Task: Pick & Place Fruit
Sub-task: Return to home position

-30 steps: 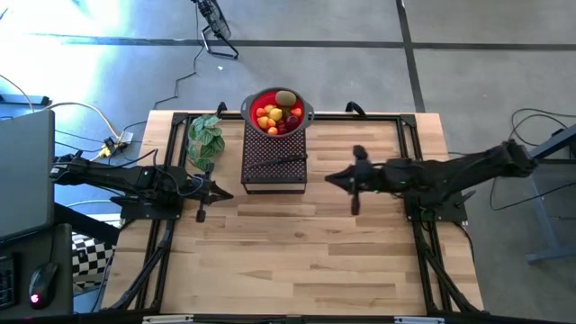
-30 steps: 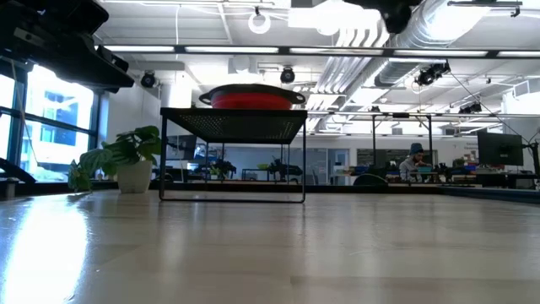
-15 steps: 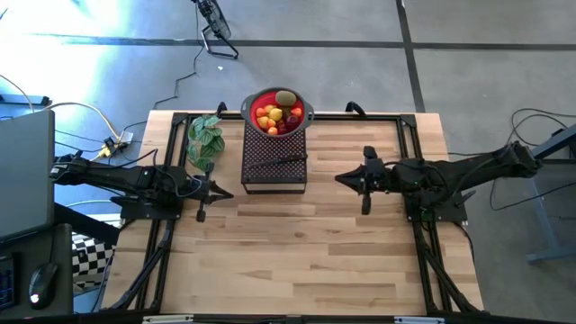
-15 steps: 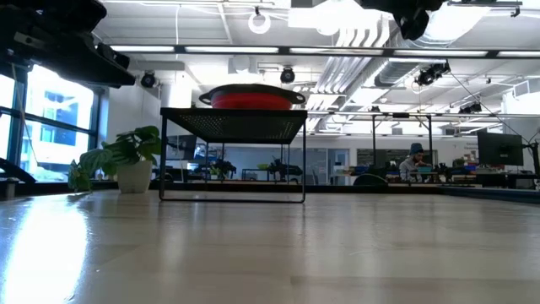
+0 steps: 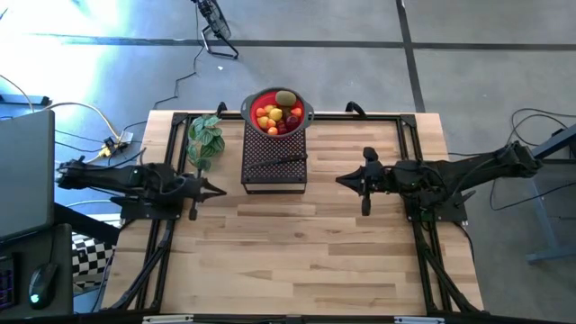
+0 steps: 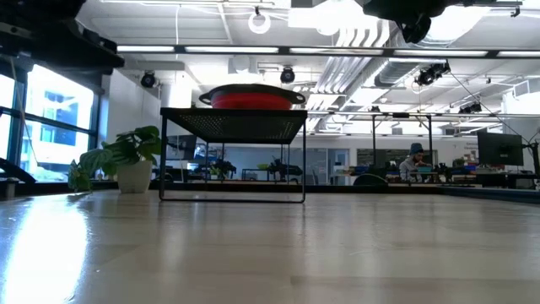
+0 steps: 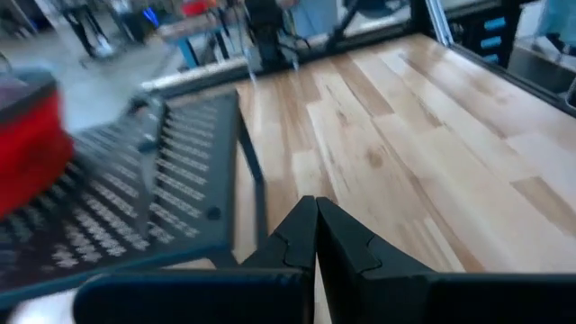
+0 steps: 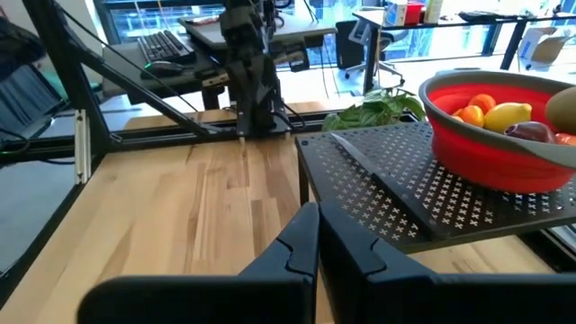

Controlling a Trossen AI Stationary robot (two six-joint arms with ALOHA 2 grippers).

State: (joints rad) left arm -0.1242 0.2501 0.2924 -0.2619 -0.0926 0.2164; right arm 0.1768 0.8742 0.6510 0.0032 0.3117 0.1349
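Note:
The fruit point(image 5: 278, 112) (yellow lemons, small orange ones, dark red ones and a brown kiwi) lies in a red bowl point(image 8: 497, 142). The bowl stands on the far end of a black mesh rack point(image 5: 274, 169). My left gripper point(image 5: 220, 191) is shut and holds nothing; it hovers left of the rack, pointing at it. My right gripper point(image 5: 340, 180) is also shut on nothing and hovers right of the rack, pointing at it. In the wrist views the fingers of the left gripper point(image 7: 315, 236) and of the right gripper point(image 8: 317, 236) lie closed together.
A black-handled knife point(image 5: 281, 162) lies across the rack top. A small green potted plant point(image 5: 205, 137) stands left of the rack's far end. Bare wooden table point(image 5: 297, 252) stretches toward the near edge. Black frame rails point(image 5: 148, 261) run along the table's sides.
My right gripper has drawn back from the rack toward the table's right edge, still shut. My left gripper has pulled back a little toward the left edge. The bowl, fruit and rack have not moved.

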